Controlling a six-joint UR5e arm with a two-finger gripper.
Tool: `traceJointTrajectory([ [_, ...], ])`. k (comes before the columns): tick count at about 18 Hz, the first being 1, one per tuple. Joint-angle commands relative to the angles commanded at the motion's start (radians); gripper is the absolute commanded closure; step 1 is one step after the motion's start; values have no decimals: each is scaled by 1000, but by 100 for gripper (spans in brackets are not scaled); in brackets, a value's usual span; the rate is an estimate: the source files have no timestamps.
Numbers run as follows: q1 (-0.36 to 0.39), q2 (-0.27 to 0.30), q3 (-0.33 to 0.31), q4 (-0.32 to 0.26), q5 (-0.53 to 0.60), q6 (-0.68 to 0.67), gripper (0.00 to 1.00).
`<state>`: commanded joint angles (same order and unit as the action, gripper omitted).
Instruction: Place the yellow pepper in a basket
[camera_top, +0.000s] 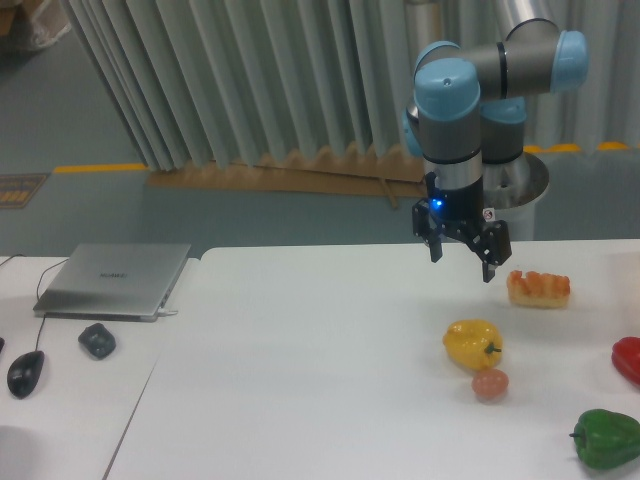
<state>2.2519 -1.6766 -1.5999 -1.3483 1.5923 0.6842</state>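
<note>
The yellow pepper (472, 343) lies on the white table (300, 380), glossy and lobed, with its short dark stem pointing right. My gripper (461, 258) hangs open above the table, up and slightly left of the pepper, with nothing between its fingers. No basket shows in this view.
A small pinkish round thing (490, 384) sits just below the pepper. An orange food piece (538, 288) lies to the right of the gripper. A red pepper (628, 360) and a green pepper (607, 438) are at the right edge. A laptop (115, 279), a mouse (25, 372) and a dark object (97, 340) lie at the left.
</note>
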Motion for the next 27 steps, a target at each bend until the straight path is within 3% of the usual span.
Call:
traceJointTrajectory([
  [5, 5, -2, -11, -40, 49, 6, 0],
  [27, 8, -2, 0, -31, 31, -14, 0],
])
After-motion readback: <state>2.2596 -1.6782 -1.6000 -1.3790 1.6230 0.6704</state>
